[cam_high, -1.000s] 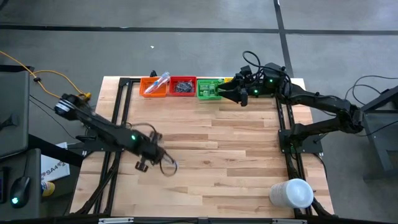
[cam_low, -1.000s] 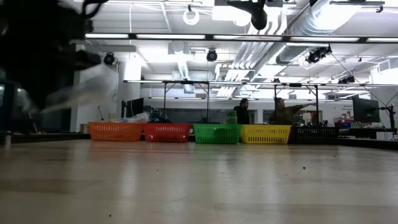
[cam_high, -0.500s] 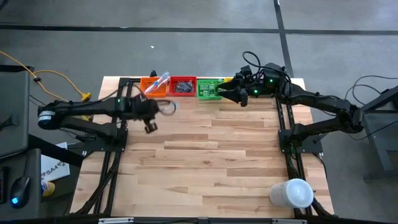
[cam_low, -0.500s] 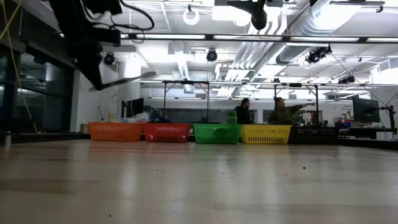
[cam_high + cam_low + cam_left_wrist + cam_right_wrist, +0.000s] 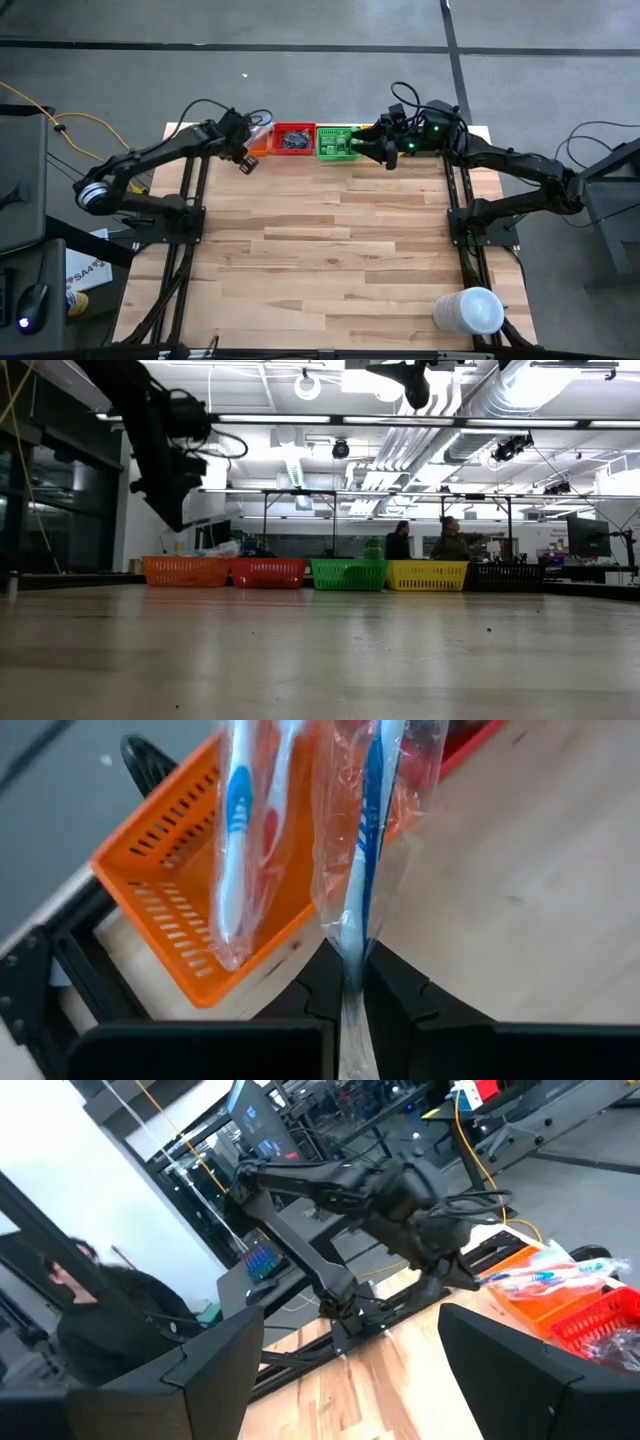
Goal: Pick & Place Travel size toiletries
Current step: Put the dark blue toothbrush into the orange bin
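Currently I am in the placing step: the left gripper [image 5: 350, 1005] is clamped nearly shut on a clear-wrapped toothbrush [image 5: 368, 870], and it hangs over the orange bin [image 5: 246, 146] in the upper left of the high view. In the left wrist view the wrapped brush stands up from between the two dark fingers [image 5: 400, 995], beside a second wrapped toothbrush [image 5: 238, 840] that already leans in the bin. The held brush looks to sit over the bin's near edge (whether it clears the wall I cannot tell).

The next move, as I judge it, calls for a short advance so the brush is fully above the bin, then a release; opening too early risks the wrapper catching on the rim and tipping out onto the table [image 5: 330, 260].

The right gripper [image 5: 366, 146] waits with its jaws wide apart and nothing between them, upper centre of the high view, at the green bin [image 5: 336, 143]. The red bin [image 5: 293, 138] lies between the orange and green ones.

Against the earlier high view, the left arm has swung from the left middle of the table up to the bin row. The right arm and the large white cylinder [image 5: 468, 309] at lower right are unchanged.
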Controlling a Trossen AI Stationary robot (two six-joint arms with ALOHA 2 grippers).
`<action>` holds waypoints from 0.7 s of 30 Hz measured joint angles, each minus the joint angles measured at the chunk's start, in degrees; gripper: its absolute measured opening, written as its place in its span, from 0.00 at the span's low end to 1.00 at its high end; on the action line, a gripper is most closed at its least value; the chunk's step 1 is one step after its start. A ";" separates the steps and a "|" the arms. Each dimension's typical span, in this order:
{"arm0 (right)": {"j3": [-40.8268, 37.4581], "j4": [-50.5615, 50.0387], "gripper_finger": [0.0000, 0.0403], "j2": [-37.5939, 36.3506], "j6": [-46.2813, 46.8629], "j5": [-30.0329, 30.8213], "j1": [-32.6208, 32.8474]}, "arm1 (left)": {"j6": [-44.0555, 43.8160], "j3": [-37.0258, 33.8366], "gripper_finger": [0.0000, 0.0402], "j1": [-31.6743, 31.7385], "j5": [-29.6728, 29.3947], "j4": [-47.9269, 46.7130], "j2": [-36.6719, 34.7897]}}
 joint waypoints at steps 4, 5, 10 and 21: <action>0.00 0.01 0.73 0.00 -0.94 0.49 0.02 | 2.79 0.00 0.05 4.69 3.33 2.93 3.96; 0.00 0.01 0.73 0.00 -1.14 0.91 0.02 | 3.95 0.00 0.05 5.71 3.99 3.72 4.92; 0.00 0.02 0.73 0.00 -1.39 3.22 0.02 | 8.68 0.00 0.05 9.78 4.17 6.80 7.97; 0.00 0.04 0.73 0.00 -1.50 10.24 0.20 | 21.17 1.25 0.06 15.02 3.51 8.64 9.50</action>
